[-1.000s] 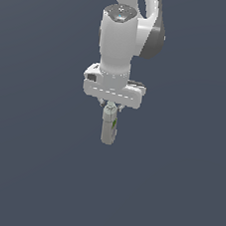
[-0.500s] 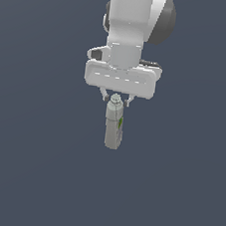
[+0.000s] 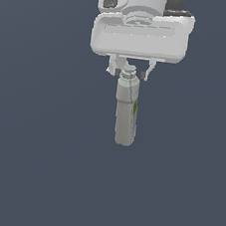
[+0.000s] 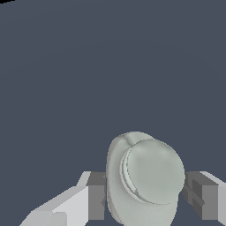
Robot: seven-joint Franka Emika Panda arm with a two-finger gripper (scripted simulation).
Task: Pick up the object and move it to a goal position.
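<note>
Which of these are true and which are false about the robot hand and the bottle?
1. The bottle hangs below the gripper. True.
2. The bottle is lying flat on its side. False: it hangs nearly upright, cap end up.
3. The gripper's fingers stand on either side of the bottle's top. True.
4. The bottle is bright red. False: it is pale grey-white with a small green patch.
5. Two bottles are in the pictures. False: only one shows.
</note>
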